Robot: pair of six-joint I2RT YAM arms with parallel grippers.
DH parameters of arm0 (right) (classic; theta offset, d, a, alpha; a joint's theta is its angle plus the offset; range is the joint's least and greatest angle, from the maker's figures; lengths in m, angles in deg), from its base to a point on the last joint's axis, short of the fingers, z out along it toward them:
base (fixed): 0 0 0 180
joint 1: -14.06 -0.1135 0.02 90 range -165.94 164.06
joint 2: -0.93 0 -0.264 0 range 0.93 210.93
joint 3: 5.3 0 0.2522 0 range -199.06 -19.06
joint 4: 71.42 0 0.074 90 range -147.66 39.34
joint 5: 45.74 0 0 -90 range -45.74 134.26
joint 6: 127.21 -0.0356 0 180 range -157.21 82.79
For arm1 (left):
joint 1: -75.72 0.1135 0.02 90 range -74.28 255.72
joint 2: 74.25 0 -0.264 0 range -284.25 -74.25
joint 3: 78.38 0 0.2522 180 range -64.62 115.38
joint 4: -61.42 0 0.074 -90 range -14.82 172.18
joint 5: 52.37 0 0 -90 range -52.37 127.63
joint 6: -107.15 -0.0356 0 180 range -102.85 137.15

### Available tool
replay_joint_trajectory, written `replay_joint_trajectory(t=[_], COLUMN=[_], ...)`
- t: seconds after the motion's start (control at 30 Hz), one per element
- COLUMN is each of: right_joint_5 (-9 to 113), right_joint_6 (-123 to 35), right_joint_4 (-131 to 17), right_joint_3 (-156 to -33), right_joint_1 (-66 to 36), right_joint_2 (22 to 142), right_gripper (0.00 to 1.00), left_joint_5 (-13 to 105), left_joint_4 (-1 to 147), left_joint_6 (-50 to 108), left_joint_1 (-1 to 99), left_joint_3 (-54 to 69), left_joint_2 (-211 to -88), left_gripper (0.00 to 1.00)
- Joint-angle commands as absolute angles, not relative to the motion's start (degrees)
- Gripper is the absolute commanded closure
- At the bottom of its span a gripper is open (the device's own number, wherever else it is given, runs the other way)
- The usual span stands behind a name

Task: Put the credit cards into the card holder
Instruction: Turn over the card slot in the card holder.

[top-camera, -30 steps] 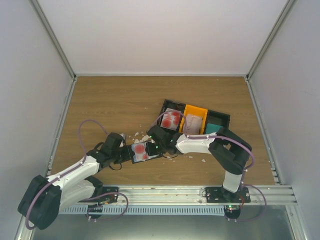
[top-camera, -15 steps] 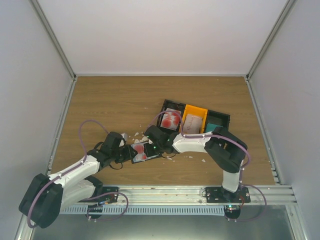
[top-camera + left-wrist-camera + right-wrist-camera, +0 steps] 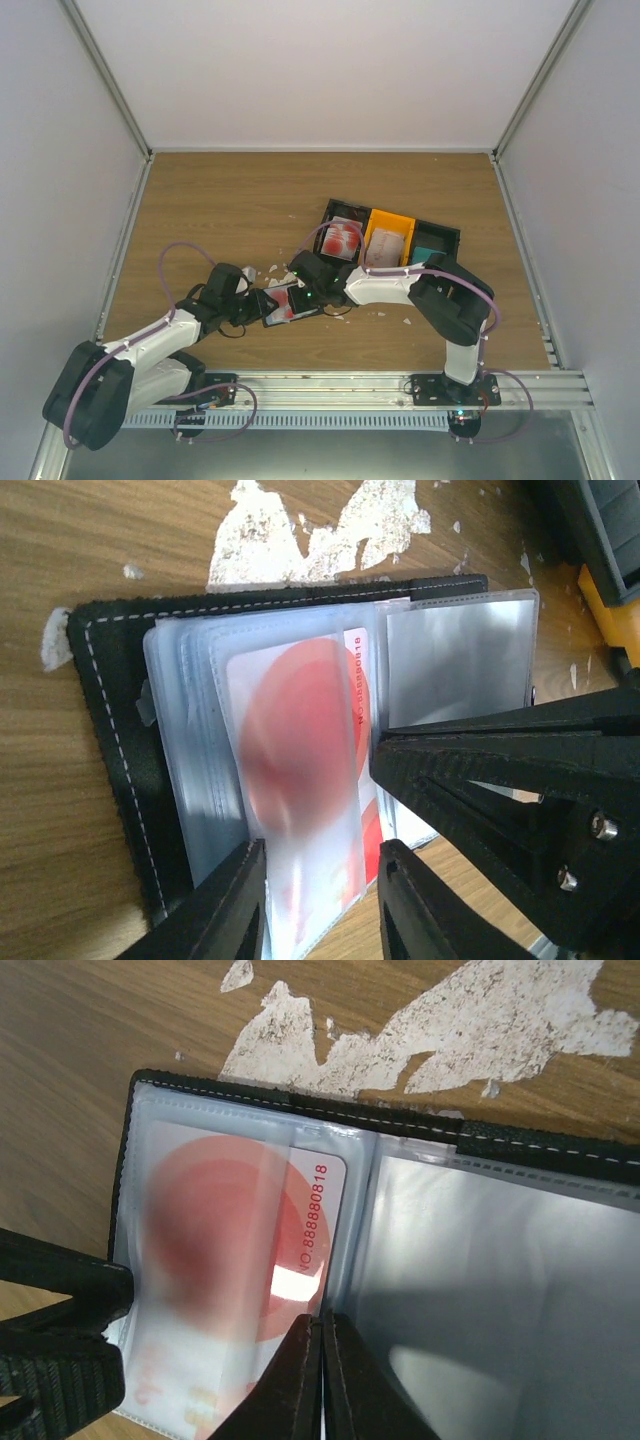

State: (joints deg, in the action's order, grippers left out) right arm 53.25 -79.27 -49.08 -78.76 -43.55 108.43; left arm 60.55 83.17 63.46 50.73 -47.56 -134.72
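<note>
One sleeved card [image 3: 240, 1250] parallels the card holder's [image 3: 200, 1085] fold; right jaws shut, left jaws parted.

There is one card holder [image 3: 285, 304], and one red-and-white card [image 3: 300, 770] shows in it. Three bins stand in a row: two black bins [image 3: 452, 236] and one orange bin [image 3: 388, 215], with one pile of cards [image 3: 343, 238] in each. There are two tools, the left tool [image 3: 320, 855] and the right tool [image 3: 313, 1325]. White scraps [image 3: 520, 1020] are several.

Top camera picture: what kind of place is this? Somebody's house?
Probably a robot lab cell, not a house. Plain white walls box in a wooden table, and the left arm and right arm are bolted to a metal rail at its near edge.
</note>
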Motion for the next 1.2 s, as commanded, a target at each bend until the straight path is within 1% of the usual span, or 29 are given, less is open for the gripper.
replay_joint_trajectory(t=[0.0, 0.23, 0.4, 0.47, 0.6, 0.7, 0.83, 0.93, 1.0, 1.07, 1.1, 1.17], right_joint_5=[52.21, 56.16, 56.24, 56.41, 57.07, 56.3, 51.22, 43.71, 38.1, 33.96, 32.38, 29.64], right_joint_6=[-79.84, -79.82, -80.34, -80.36, -80.46, -80.64, -80.87, -83.31, -85.49, -86.93, -87.15, -87.34], right_joint_4=[-48.82, -50.51, -50.5, -50.8, -51.8, -52.9, -50.04, -46.19, -43.78, -41.17, -39.63, -36.25], right_joint_3=[-78.04, -77.44, -77.33, -77.26, -77.14, -76.64, -77.1, -76.15, -74.6, -73.25, -72.91, -72.56], right_joint_1=[-44.74, -44.74, -44.68, -44.71, -44.69, -44.58, -43.81, -43.29, -43.09, -42.8, -42.57, -41.82], right_joint_2=[110.64, 111.82, 112.29, 112.34, 111.78, 109.33, 103.55, 97.64, 92.89, 88.39, 86.47, 83.3], right_gripper=[0.97, 0.99, 0.99, 1.0, 1.0, 0.99, 0.88, 0.77, 0.67, 0.62, 0.6, 0.56], left_joint_5=[59.72, 59.98, 59.88, 62.22, 68.26, 69.96, 70.33, 72.91, 76.28, 79.31, 80.03, 80.84], left_joint_4=[82.48, 84.94, 85.75, 83.29, 77.22, 75.39, 75.71, 73.21, 68.83, 66.02, 65.28, 64.23], left_joint_6=[63.43, 63.15, 62.83, 63.07, 63.13, 62.09, 59.16, 57.91, 58.41, 58.77, 58.62, 58.62], left_joint_1=[51.05, 51.51, 51.53, 51.55, 51.55, 51.53, 51.49, 51.54, 51.52, 51.38, 51.21, 50.92], left_joint_3=[-47.58, -47.41, -47.26, -47.59, -47.49, -46.82, -44.93, -43.74, -43.17, -41.68, -40.96, -39.41], left_joint_2=[-134.8, -133.46, -132.44, -132.87, -134.7, -135.1, -136.72, -139.37, -141.91, -144.73, -146.24, -149.04], left_gripper=[0.64, 0.57, 0.56, 0.58, 0.67, 0.68, 0.61, 0.56, 0.53, 0.49, 0.46, 0.44])
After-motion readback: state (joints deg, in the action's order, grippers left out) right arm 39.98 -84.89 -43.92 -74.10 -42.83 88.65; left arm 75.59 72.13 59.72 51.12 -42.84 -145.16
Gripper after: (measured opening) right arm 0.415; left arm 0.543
